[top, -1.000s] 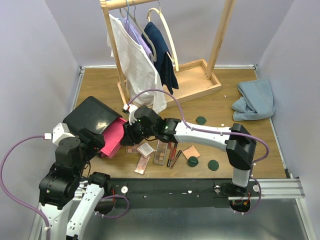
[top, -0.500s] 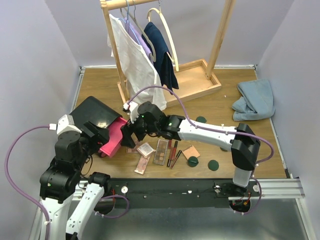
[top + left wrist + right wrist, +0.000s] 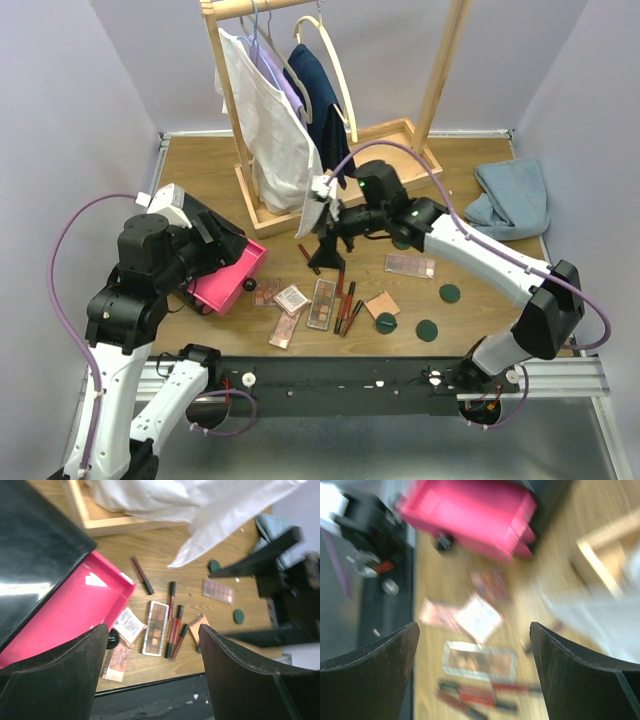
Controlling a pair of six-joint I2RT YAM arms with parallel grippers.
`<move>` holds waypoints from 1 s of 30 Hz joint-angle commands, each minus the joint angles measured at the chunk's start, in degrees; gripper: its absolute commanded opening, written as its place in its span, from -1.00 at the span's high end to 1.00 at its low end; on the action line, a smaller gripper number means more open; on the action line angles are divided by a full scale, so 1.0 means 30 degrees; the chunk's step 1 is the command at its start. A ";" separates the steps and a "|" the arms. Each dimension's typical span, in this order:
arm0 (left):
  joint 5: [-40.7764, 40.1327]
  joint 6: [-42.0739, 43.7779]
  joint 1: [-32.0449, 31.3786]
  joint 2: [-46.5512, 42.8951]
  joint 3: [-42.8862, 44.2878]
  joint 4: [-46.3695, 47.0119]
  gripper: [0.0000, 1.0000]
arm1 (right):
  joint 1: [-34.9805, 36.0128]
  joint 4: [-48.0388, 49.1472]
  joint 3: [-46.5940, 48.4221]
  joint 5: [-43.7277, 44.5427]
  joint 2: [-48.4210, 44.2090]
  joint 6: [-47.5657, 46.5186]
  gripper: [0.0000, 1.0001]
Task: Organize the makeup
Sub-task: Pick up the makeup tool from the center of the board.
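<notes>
Right gripper (image 3: 318, 250) wide, empty, makeup (image 3: 322, 303) spread below it (pink drawer (image 3: 232, 278) open just ahead). Left gripper (image 3: 152, 630) wide too, empty, beside that drawer. Between picks I reckon: next I drop onto one tube (image 3: 347, 310), jaws across it.

The wooden table (image 3: 200, 170) carries a rack base (image 3: 385, 165) at twelve o'clock, a blue cloth (image 3: 512, 200) at two and a black case (image 3: 228, 243) at nine. Makeup (image 3: 322, 303) lies scattered from centre toward six, with green discs (image 3: 450, 293) at four
</notes>
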 commanded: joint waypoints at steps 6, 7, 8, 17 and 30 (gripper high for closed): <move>0.1334 -0.0345 -0.3175 0.1381 0.0415 0.1223 -0.56 | -0.6550 -0.2354 -0.4529 -0.0682 -0.2600 -0.1244 -0.97; 0.0023 -0.0550 -0.4864 0.1557 0.0415 0.1368 -0.55 | -0.7224 -0.2382 -0.5025 -0.0565 -0.2660 -0.1097 -0.97; -0.0686 -0.1016 -0.5664 0.1936 0.0415 0.1457 -0.56 | -0.8333 -0.2383 -0.5349 0.0335 -0.2689 -0.0748 -0.96; -0.7485 -0.2865 -1.1296 0.4137 0.0242 0.2159 -0.69 | -1.0130 -0.1708 -0.6234 0.8221 -0.0678 0.0456 -0.48; -0.8691 -0.4124 -1.1473 0.2674 -0.1605 0.3479 -0.73 | -1.0746 -0.3818 -0.2042 1.0626 0.5395 0.1657 -0.18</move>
